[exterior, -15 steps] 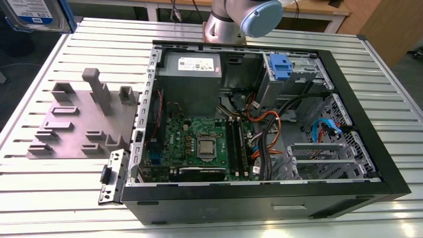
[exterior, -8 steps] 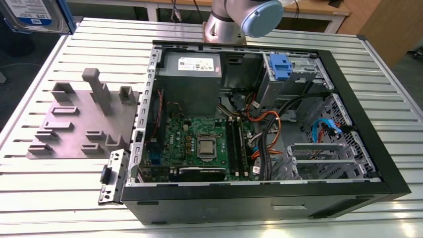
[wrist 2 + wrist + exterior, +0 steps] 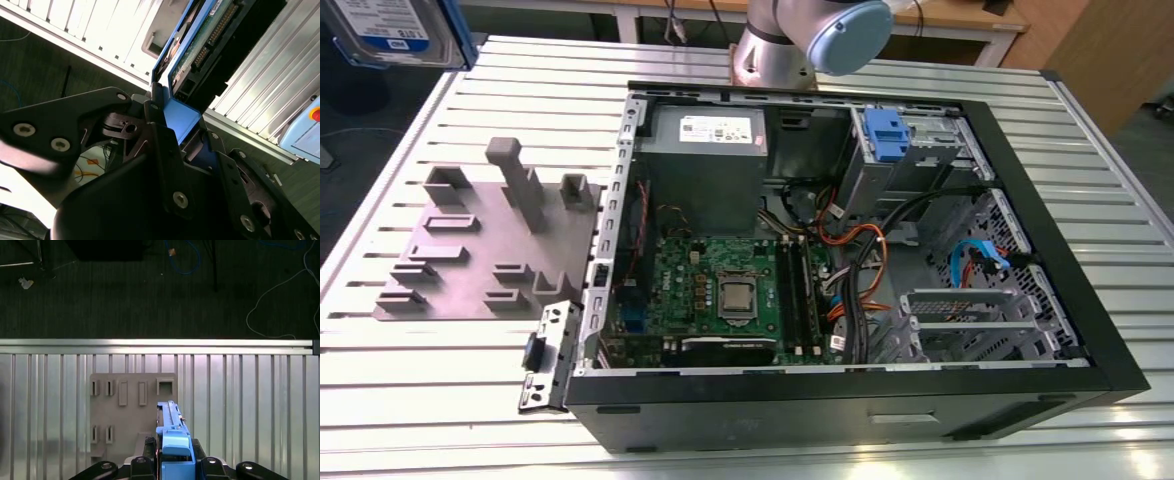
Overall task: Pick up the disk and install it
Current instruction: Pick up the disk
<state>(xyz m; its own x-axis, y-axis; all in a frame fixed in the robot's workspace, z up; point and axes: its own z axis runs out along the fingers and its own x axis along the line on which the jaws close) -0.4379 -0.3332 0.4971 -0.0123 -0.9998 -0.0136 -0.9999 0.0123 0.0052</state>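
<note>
The disk (image 3: 394, 35), silver with a white-and-blue label and a blue carrier frame, hangs high at the exterior view's far upper left, beyond the table's corner. In the second wrist view my gripper (image 3: 175, 120) is shut on the blue end of the disk (image 3: 210, 35), whose circuit-board side faces the camera. The first wrist view shows the disk (image 3: 172, 427) edge-on, held upright in my gripper (image 3: 175, 467) above the grey slotted fixture plate (image 3: 130, 410). The open computer case (image 3: 1107, 340) lies on the table, well to the exterior view's right of the disk.
A grey fixture plate (image 3: 487, 245) with upright posts sits to the exterior view's left of the case. Inside the case are a grey power supply (image 3: 704, 135), a motherboard (image 3: 720, 290), loose cables and a blue clip (image 3: 887, 135) at the drive bay. The arm's base (image 3: 787, 45) stands behind the case.
</note>
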